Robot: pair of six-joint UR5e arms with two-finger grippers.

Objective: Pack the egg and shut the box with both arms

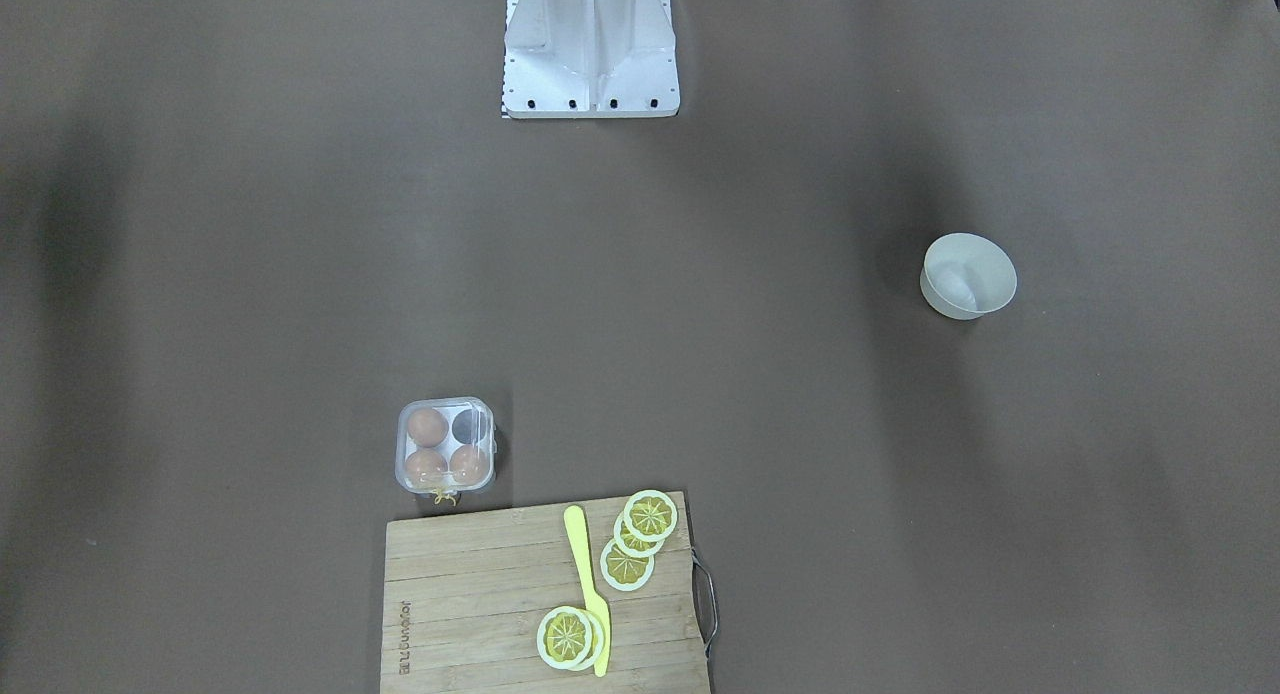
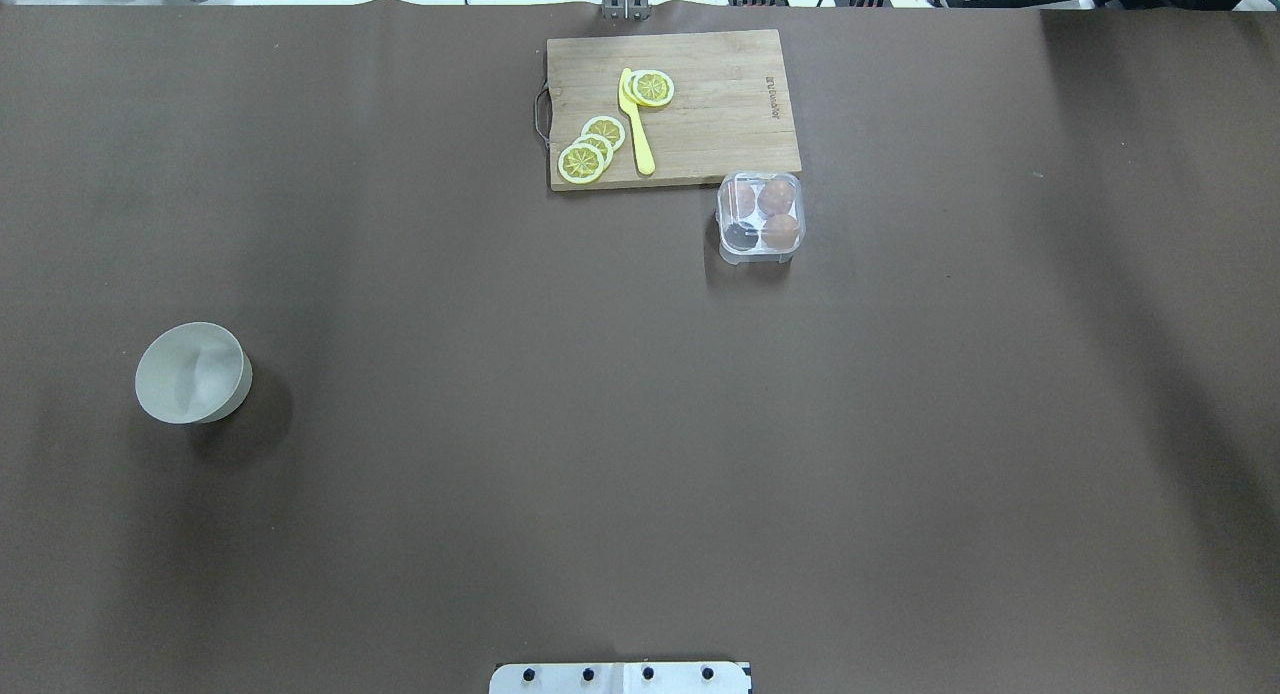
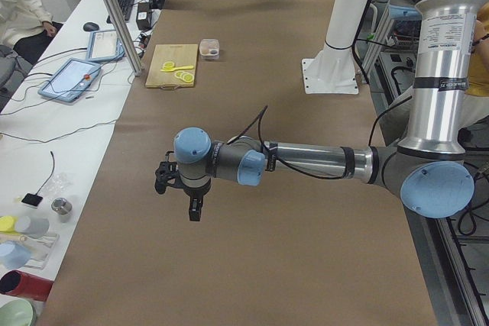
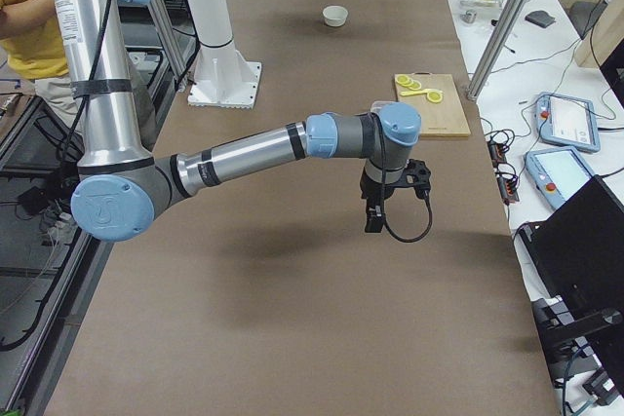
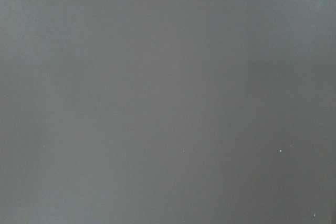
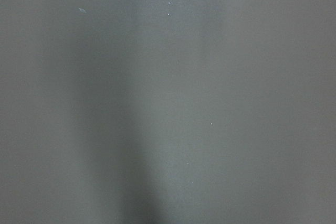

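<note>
The clear box [image 1: 446,444] stands on the brown table beside the cutting board; it also shows in the overhead view [image 2: 760,217]. Three brown eggs [image 2: 781,231] fill three cells and one cell is empty. I cannot tell which is the task's egg, nor whether the lid is shut. Neither arm shows in the overhead or front view. The left gripper [image 3: 191,210] hangs over bare table near the left end. The right gripper [image 4: 374,217] hangs over bare table near the right end. I cannot tell whether either is open. Both wrist views show only bare table.
A wooden cutting board [image 1: 470,594] holds lemon slices [image 1: 650,515] and a yellow knife [image 1: 588,584], right next to the box. A white bowl [image 2: 192,372] stands on the robot's left side. The white base [image 1: 590,49] is at the robot's edge.
</note>
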